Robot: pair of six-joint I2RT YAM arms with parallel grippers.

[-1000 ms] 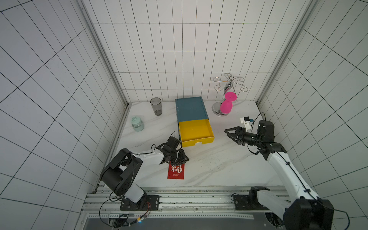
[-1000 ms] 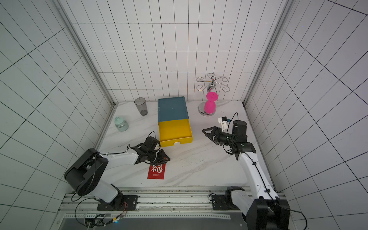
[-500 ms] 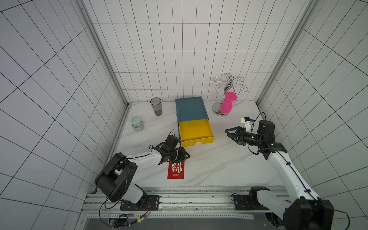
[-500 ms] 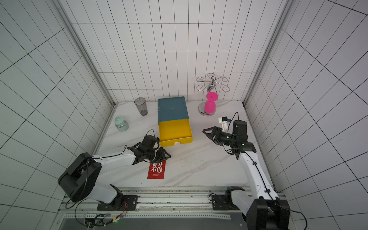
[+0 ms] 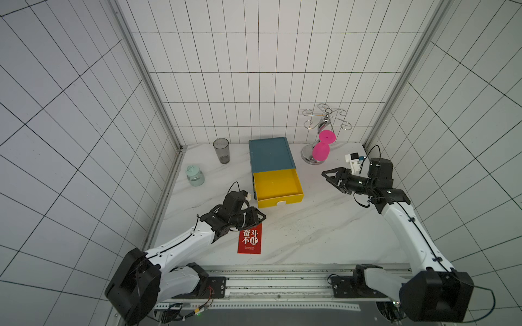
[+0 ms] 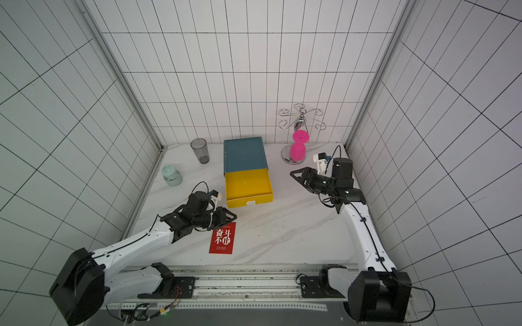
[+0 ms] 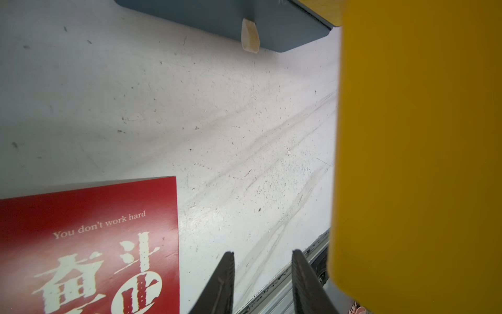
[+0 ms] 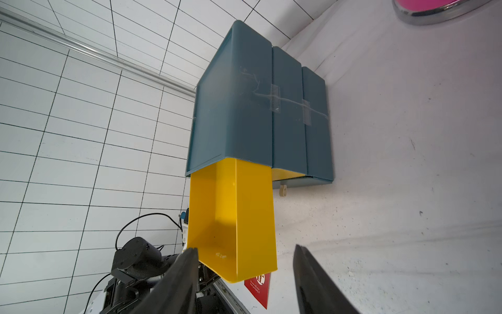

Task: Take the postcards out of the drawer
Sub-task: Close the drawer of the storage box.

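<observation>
Red postcard (image 5: 250, 240) flat on marble tabletop (image 5: 310, 231), near front of pulled-out yellow drawer (image 5: 278, 185), not touching it. Left gripper (image 5: 262, 218) above postcard's far edge. Left wrist view alone shows English line on postcard (image 7: 89, 244) and left fingertips (image 7: 225, 271) parted over tabletop beside it. Right gripper (image 5: 327, 176) spread wide, in air beside drawer. Right wrist view alone shows three tiers of blue cabinet (image 8: 233, 108).

Red rectangular paper postcard (image 7: 89, 244): slight sheen, white print.
Yellow plastic drawer (image 5: 276, 183): smooth, semi-gloss.
Blue-grey plastic cabinet (image 5: 270, 153): matt.
White marble-look tabletop (image 5: 310, 225): smooth, scuffed, speckled.
Chrome wire stand (image 5: 306, 157): mirror-bright metal.
White wall tiles (image 5: 254, 84): glazed, glossy.
</observation>
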